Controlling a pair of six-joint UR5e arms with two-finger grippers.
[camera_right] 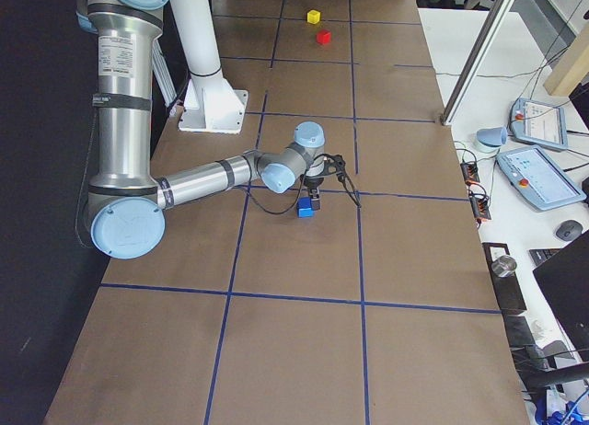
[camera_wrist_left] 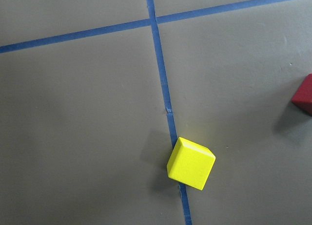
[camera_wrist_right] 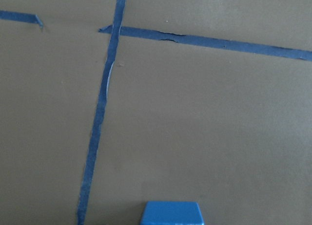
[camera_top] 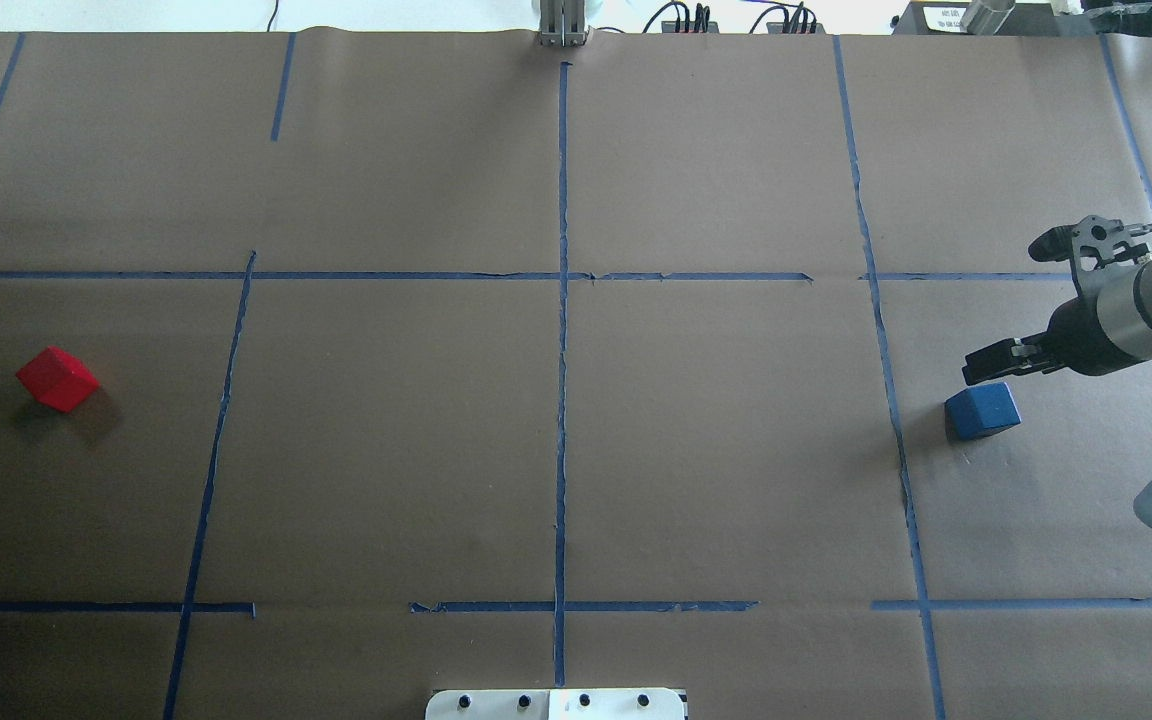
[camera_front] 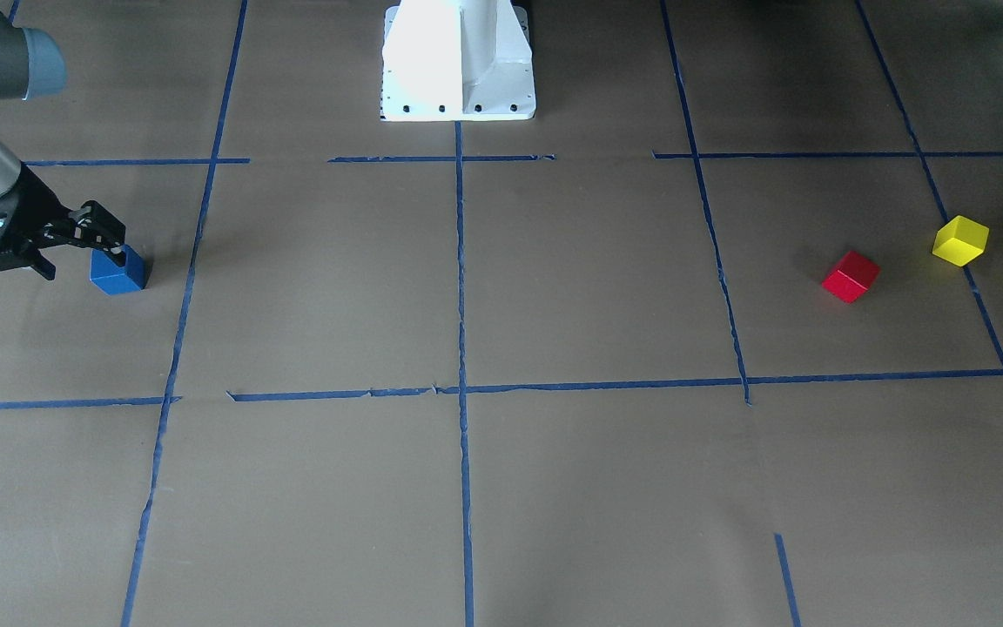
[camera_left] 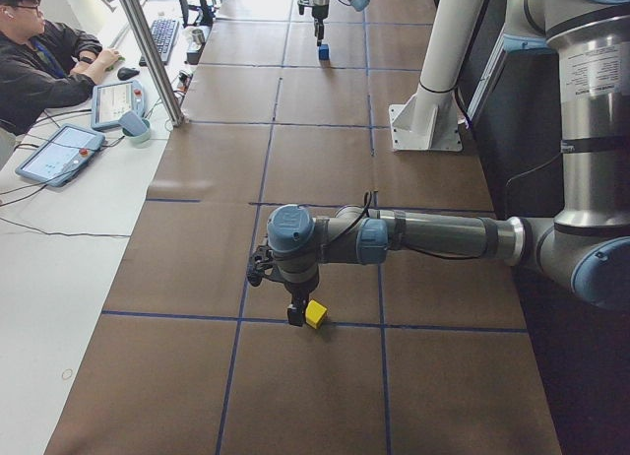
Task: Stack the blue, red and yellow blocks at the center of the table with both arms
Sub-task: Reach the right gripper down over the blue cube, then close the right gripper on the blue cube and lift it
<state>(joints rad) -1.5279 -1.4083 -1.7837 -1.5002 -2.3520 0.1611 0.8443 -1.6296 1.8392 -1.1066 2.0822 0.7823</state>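
At the right gripper (camera_front: 111, 244): pointed down, tips right over the top of the blue block (camera_front: 118, 272). Wide open, both wide views catching it side-on. Cannot tell whether touching the block or just clear of it. In its own wrist view, only the block's top face at the bottom edge, then bare paper and two crossing tape lines (camera_wrist_right: 100, 118) beyond.

Blue block flat on the bench (camera_top: 736, 450), close to the right end, about midway between the robot's edge and the operators' edge.

At the left gripper (camera_left: 294, 317): seen only from the left end of the bench, hanging downward at the tip of a long outstretched arm. Cannot tell whether released or clenched. Judging by its wrist view, held well above the yellow block (camera_wrist_left: 191, 163).

Yellow block resting across a tape line near the left end of the bench, turned askew to that line. Red block (camera_top: 58, 379) near it, a little further in from that end, apart from the yellow one and likewise turned askew. Both well apart from the blue block, at the opposite end.

Further out: white pedestal (camera_front: 458, 61) at the middle of the robot's edge. Past the operators' edge, a person (camera_left: 44, 56) seated at a white side table (camera_left: 59, 268) with tablets (camera_left: 59, 155) on it.
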